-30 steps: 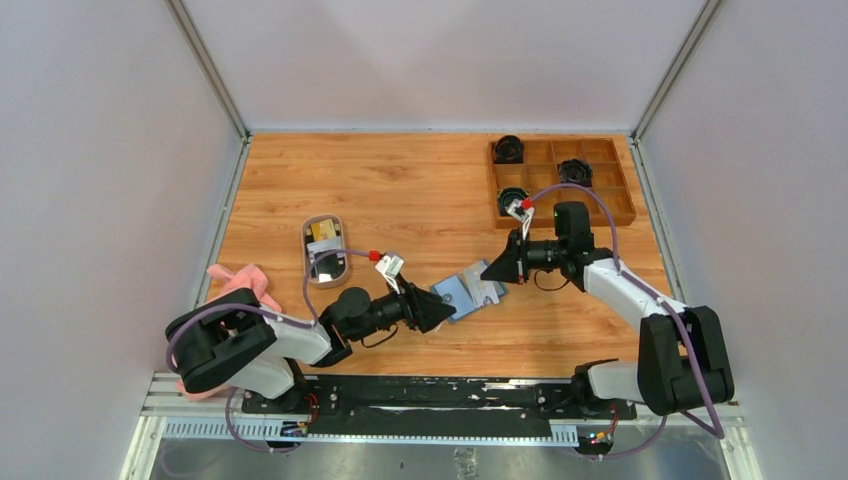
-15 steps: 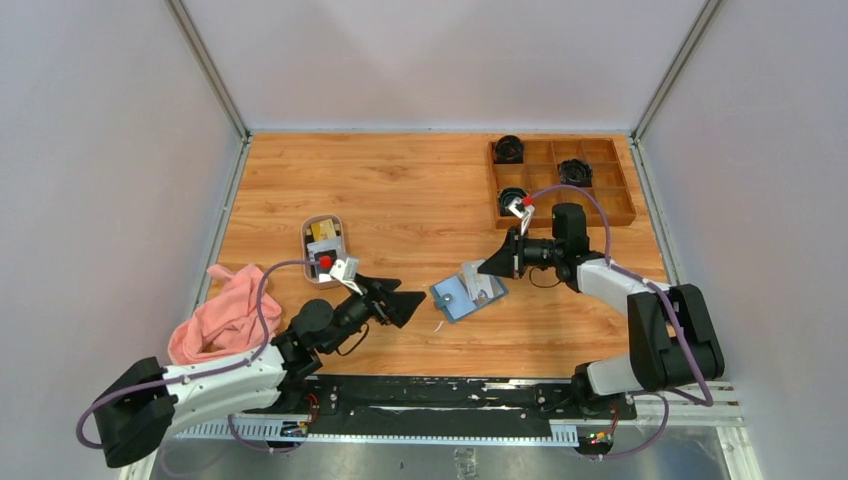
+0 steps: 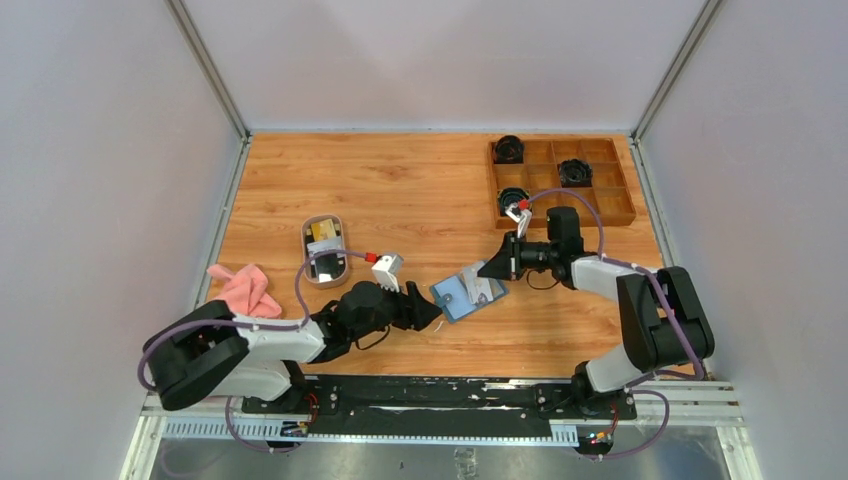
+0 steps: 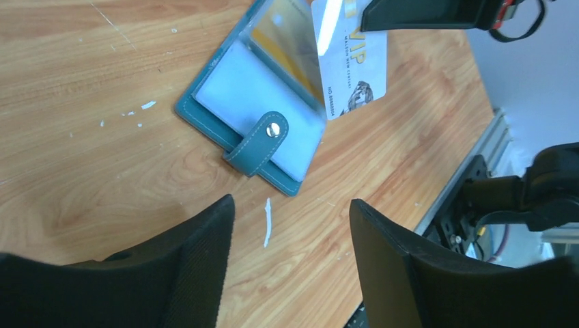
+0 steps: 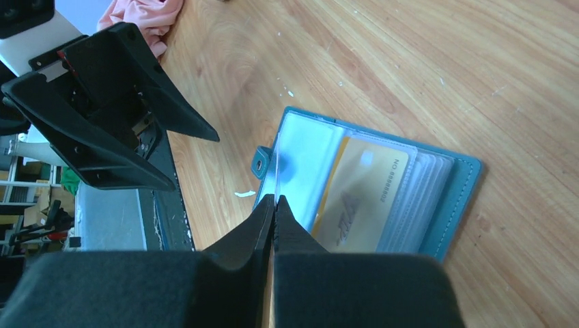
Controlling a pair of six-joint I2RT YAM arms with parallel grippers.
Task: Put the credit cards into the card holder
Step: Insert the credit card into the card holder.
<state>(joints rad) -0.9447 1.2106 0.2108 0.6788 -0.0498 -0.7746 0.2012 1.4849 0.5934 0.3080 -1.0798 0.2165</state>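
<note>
Top external view: card holder [image 3: 465,293] lies open on the tabletop [image 3: 420,190], near the front edge, between the two arms. Teal cover down, clear pockets up.

Right gripper [image 3: 490,270] reaches in from the far right of the holder. Jaws are together, clamped on the upper edge of a white card [image 4: 351,65] with "VIP" printed on it. Left wrist view shows this card tilted over the holder's pocket side. Cannot tell whether its lower edge touches a pocket. Right wrist view shows the card only edge-on, as a thin line running forward from the jaws.

A yellow card [image 5: 362,195] sits inside one clear pocket, lying flat. The strap with the round snap button [image 4: 273,130] is undone and rests over the near edge of the holder.

Left gripper [image 3: 425,308] is low over the tabletop just beside the holder on the strap side. Jaws are apart with nothing between them. Left wrist view shows bare wood between the fingertips [image 4: 222,212] and the holder, so they are not in contact. A small white fleck [image 4: 267,222] lies on the wood in that gap.

Elsewhere: small oval dish [image 3: 305,255] at left holds a spare card [image 3: 322,231], yellowish. Pink cloth [image 3: 243,290] sits at the left edge. Wooden compartment tray [image 3: 600,213] sits at the far right.
</note>
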